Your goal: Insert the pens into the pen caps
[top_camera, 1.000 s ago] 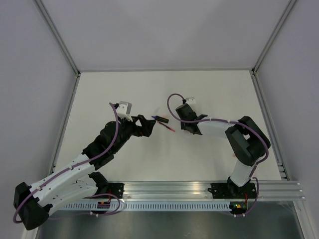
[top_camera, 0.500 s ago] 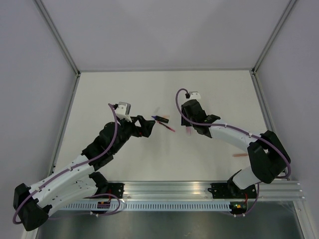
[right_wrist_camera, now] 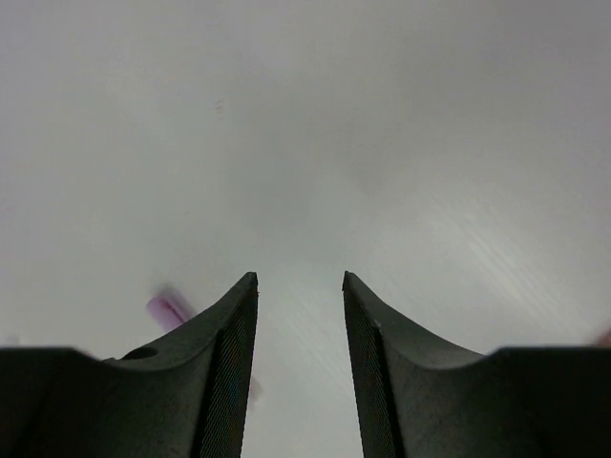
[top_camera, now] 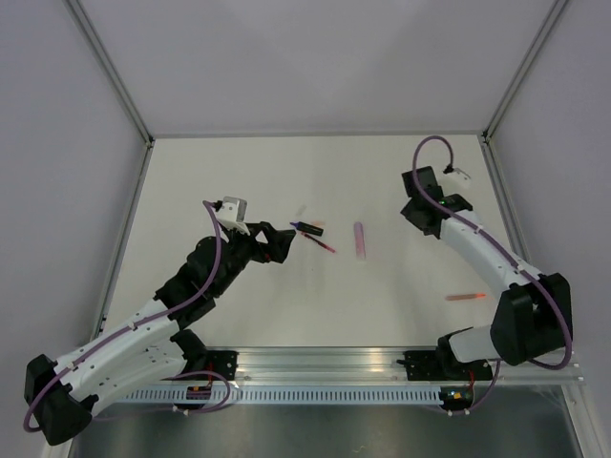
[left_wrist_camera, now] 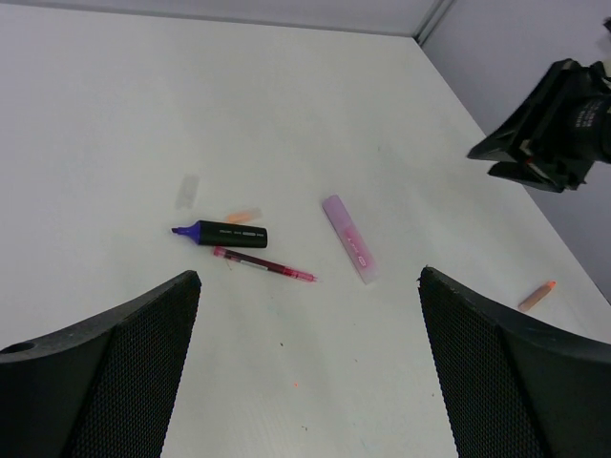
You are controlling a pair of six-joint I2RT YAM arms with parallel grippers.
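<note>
Right hand now far right, released, empty; left hand wide, empty.

**Pens and caps loose on the table**

The left gripper's fingers stand wide apart with nothing between them. Beyond them, the navy pen lies just beside the red pen. A peach cap lies near the navy pen and a pale cap farther back. A lilac marker lies to the right.
</note>
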